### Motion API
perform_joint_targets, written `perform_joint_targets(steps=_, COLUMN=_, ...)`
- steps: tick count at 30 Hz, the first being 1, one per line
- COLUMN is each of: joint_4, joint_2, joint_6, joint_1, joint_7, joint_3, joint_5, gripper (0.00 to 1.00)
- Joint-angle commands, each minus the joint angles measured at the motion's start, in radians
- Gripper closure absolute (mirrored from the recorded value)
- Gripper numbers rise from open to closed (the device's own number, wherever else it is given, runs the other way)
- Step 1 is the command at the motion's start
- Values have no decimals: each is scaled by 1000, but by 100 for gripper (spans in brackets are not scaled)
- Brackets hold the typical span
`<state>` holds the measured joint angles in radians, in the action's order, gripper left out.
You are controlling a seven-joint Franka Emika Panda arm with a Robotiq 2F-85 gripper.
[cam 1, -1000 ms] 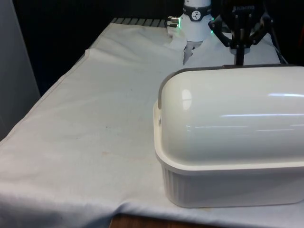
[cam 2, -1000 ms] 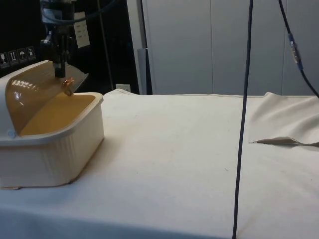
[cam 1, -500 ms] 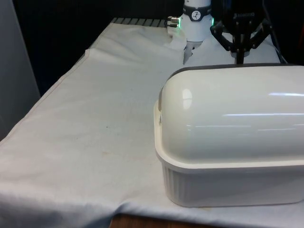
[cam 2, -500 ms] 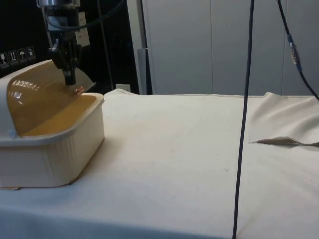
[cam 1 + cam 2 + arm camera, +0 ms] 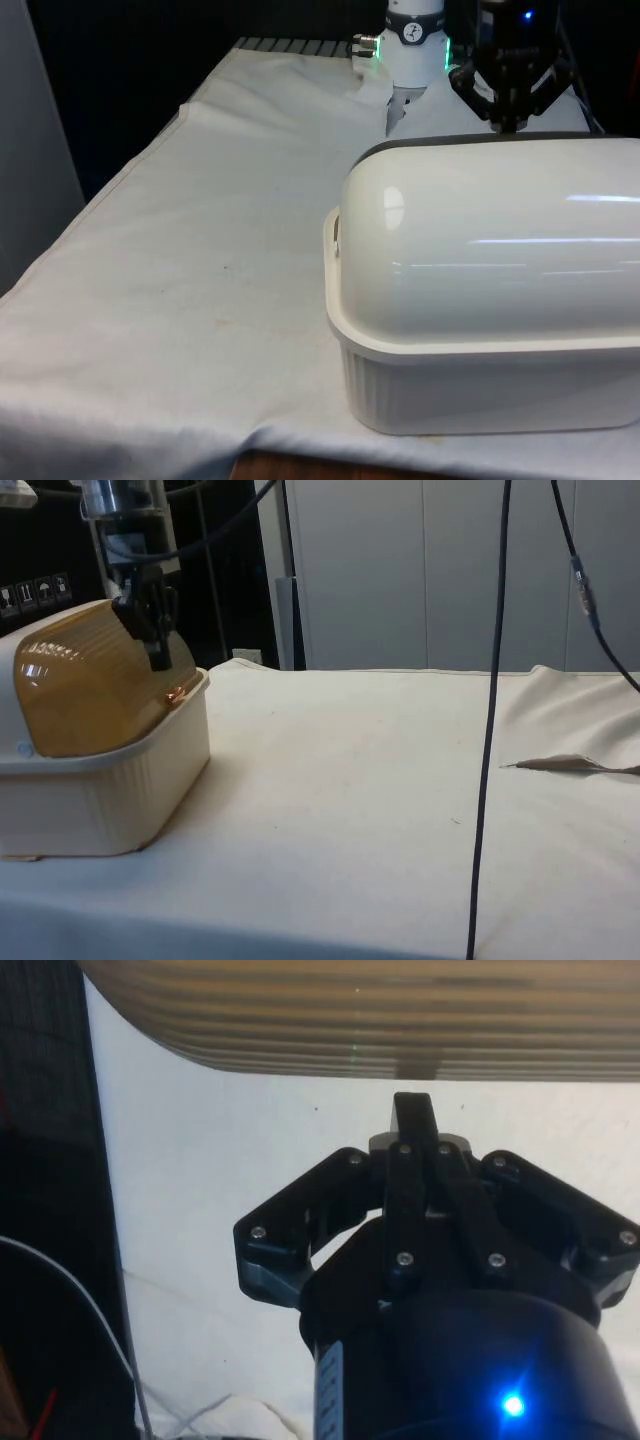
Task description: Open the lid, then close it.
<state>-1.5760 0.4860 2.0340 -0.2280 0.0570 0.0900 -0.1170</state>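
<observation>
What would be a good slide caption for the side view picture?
Black gripper at the front edge of an amber roll-top lid, now almost shut over a cream bread box.

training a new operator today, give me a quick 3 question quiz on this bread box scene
1. True or false: the bread box stands on a white cloth.
2. In the side view, the lid is: A) rolled fully back B) nearly down at the box's rim C) lying on the table.
3. Fill in: the tool is at the lid's ____ edge, by the small knob.

Key: 1 true; 2 B; 3 lower.
</observation>
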Motion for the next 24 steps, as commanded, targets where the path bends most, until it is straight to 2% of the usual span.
perform_joint_targets(steps=1, joint_4=-5, joint_2=0, joint_6=-8, joint_1=0, joint_7=-3, joint_3=-3, joint_5=-6, gripper=100)
perform_joint_targets(steps=5, joint_4=-12, joint_2=0, joint_6=-14, joint_1=0, joint_7=-2, joint_3=-4, joint_5=-6, gripper=100)
perform_joint_targets(steps=9, joint_4=-47, joint_2=-21, joint_6=2, joint_1=-3, joint_7=-2, joint_3=-4, joint_5=-3, gripper=100)
perform_joint_targets(steps=10, joint_4=-24, joint_2=-1, joint_6=-15, joint_1=-1, joint_7=0, joint_3=-3, joint_5=0, gripper=100)
perform_joint_targets(steps=11, joint_4=-63, joint_2=-32, joint_6=11, joint_1=-5, joint_7=-3, joint_3=-4, joint_5=-1, gripper=100)
perform_joint_targets(steps=18, joint_4=-130, joint_2=-74, joint_6=41, joint_1=-10, joint_7=-2, joint_3=-3, joint_5=3, gripper=100)
perform_joint_targets(steps=19, joint_4=-99, joint_2=-53, joint_6=17, joint_1=-6, joint_7=1, joint_3=-4, joint_5=1, gripper=100)
perform_joint_targets(steps=21, joint_4=-161, joint_2=-94, joint_6=57, joint_1=-12, joint_7=-1, joint_3=-3, joint_5=4, gripper=100)
perform_joint_targets(steps=24, joint_4=-193, joint_2=-115, joint_6=71, joint_1=-14, joint_7=1, joint_3=-3, joint_5=6, gripper=100)
